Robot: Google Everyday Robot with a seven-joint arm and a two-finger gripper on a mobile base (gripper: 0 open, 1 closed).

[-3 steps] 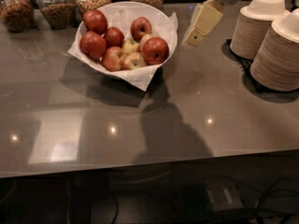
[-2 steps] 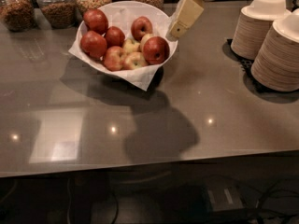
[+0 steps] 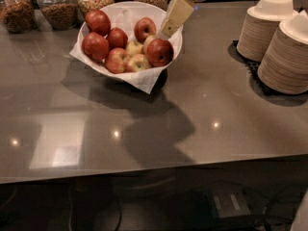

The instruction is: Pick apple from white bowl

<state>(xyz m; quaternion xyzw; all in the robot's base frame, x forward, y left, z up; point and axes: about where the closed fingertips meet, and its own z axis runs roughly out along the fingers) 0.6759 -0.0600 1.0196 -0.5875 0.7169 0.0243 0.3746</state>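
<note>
A grey worktop (image 3: pixel 144 129) lies in the foreground, glinting under ceiling lights. Farther back and to the left sits the white bowl (image 3: pixel 115 5), with a corner of its crumpled paper liner (image 3: pixel 147 83) hanging toward the camera. At the bowl's near edge lie a large, glossy dark-red apple (image 3: pixel 159 52) and small yellow-green apples (image 3: pixel 134 47).

Just behind them, toward the back of the bowl, rests the apple (image 3: pixel 145 29) to be picked. It is mid-sized, round and red, with a pale yellowish streak down its face and its dimpled stem end turned up.

The robot's cream-coloured gripper (image 3: pixel 168 28) slants down over the bowl's right side. Its tip is just beside that apple's right flank and above the dark-red one. Whether it touches either cannot be told, but its grip is set fully open.

The step in hand appears to be the final approach. Done well, it likely means these moves:
- Shift a little toward the bowl's middle to centre on the apple.
- Come down straight and take the apple across its widest part.
- Avoid nudging the dark-red neighbour or snagging the paper.

The smooth skin may slip under an off-centre pinch.

Beyond the bowl stand glass jars (image 3: pixel 57 8) of dry foods. At far right are stacks of cream disposable bowls (image 3: pixel 272 25).
</note>
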